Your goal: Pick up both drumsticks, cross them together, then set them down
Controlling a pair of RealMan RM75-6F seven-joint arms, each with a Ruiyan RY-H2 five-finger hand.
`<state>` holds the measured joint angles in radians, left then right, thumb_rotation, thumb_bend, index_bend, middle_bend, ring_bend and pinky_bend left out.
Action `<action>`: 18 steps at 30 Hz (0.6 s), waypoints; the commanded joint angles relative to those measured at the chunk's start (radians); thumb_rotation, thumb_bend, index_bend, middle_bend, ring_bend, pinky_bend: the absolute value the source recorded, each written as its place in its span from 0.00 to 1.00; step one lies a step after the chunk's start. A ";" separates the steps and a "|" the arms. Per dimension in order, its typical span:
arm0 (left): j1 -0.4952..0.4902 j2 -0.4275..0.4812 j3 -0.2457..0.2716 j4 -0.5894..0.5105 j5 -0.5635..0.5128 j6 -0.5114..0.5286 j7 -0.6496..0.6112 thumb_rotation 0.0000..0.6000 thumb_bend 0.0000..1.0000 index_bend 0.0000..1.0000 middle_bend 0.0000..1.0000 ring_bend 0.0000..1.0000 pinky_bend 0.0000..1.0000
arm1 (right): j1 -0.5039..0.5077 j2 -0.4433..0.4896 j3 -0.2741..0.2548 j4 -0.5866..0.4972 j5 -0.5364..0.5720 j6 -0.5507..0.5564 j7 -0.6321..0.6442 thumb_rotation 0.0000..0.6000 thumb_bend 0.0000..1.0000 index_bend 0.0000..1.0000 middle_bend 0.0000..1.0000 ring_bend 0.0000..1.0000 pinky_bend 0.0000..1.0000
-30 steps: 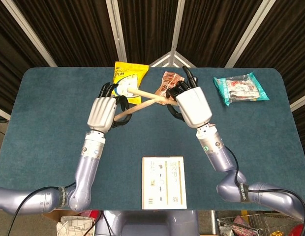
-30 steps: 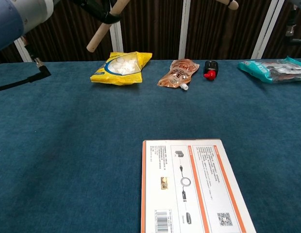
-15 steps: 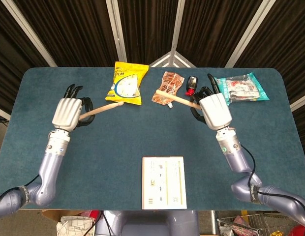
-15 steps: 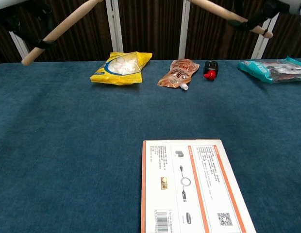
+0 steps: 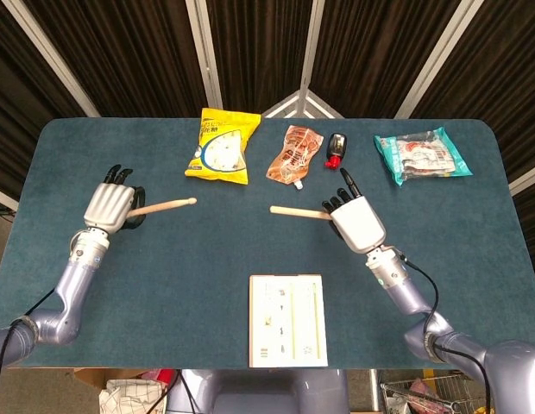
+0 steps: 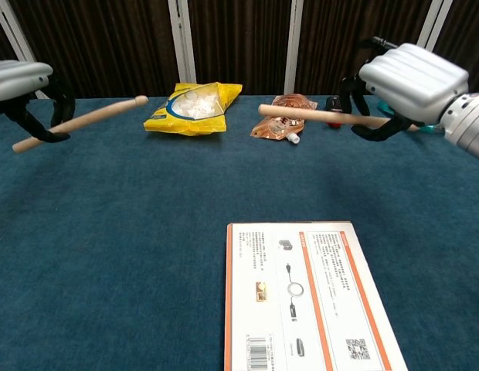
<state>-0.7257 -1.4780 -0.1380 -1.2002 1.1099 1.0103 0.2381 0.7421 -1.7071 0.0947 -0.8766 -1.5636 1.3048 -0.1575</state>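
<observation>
Looking down from the head view, the left hand (image 5: 107, 208) grips one drumstick (image 5: 164, 206) over the left side of the blue table (image 5: 207, 259). The right hand (image 5: 357, 222) grips the other drumstick (image 5: 295, 210). The two sticks are well apart, tips pointing toward each other. A white box (image 5: 287, 320) lies near the front edge.

From the chest view, both sticks hang above the table. A yellow bag (image 6: 195, 107) and a brown pouch (image 6: 284, 114) lie behind them.

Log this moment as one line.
left hand holds left drumstick | right hand holds right drumstick | sticks apart, above table
</observation>
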 commanded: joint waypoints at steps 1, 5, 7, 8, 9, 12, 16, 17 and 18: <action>-0.019 -0.061 0.031 0.080 0.031 -0.046 0.023 1.00 0.47 0.65 0.60 0.12 0.02 | 0.008 -0.057 -0.008 0.079 0.004 -0.040 0.018 1.00 0.49 0.72 0.63 0.38 0.02; -0.027 -0.100 0.036 0.136 0.032 -0.070 0.047 1.00 0.47 0.65 0.60 0.12 0.02 | 0.015 -0.111 -0.003 0.165 0.019 -0.074 0.053 1.00 0.49 0.72 0.63 0.38 0.02; -0.029 -0.111 0.037 0.155 0.027 -0.081 0.062 1.00 0.47 0.64 0.60 0.12 0.02 | 0.018 -0.136 -0.005 0.204 0.019 -0.087 0.069 1.00 0.49 0.72 0.63 0.38 0.02; -0.030 -0.115 0.035 0.160 0.024 -0.085 0.067 1.00 0.47 0.64 0.60 0.12 0.02 | 0.019 -0.145 -0.007 0.219 0.017 -0.090 0.075 1.00 0.49 0.72 0.63 0.38 0.02; -0.029 -0.120 0.035 0.169 0.017 -0.093 0.076 1.00 0.47 0.64 0.60 0.12 0.02 | 0.021 -0.159 -0.013 0.242 0.014 -0.097 0.082 1.00 0.49 0.72 0.63 0.38 0.02; -0.030 -0.128 0.032 0.183 -0.006 -0.116 0.103 1.00 0.47 0.64 0.60 0.12 0.02 | 0.024 -0.189 -0.022 0.291 0.007 -0.109 0.099 1.00 0.49 0.72 0.63 0.38 0.02; -0.034 -0.138 0.029 0.196 -0.043 -0.146 0.161 1.00 0.47 0.61 0.57 0.11 0.01 | 0.026 -0.228 -0.029 0.348 0.004 -0.122 0.133 1.00 0.49 0.72 0.63 0.38 0.02; -0.034 -0.139 0.028 0.196 -0.049 -0.150 0.171 1.00 0.47 0.60 0.55 0.10 0.00 | 0.027 -0.234 -0.029 0.356 0.004 -0.124 0.138 1.00 0.49 0.72 0.63 0.38 0.02; -0.035 -0.141 0.026 0.196 -0.062 -0.158 0.187 1.00 0.47 0.59 0.53 0.09 0.00 | 0.028 -0.240 -0.031 0.368 0.003 -0.128 0.144 1.00 0.49 0.72 0.63 0.38 0.02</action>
<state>-0.7588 -1.6135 -0.1090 -1.0081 1.0658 0.8658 0.4042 0.7678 -1.9370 0.0674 -0.5208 -1.5587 1.1836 -0.0211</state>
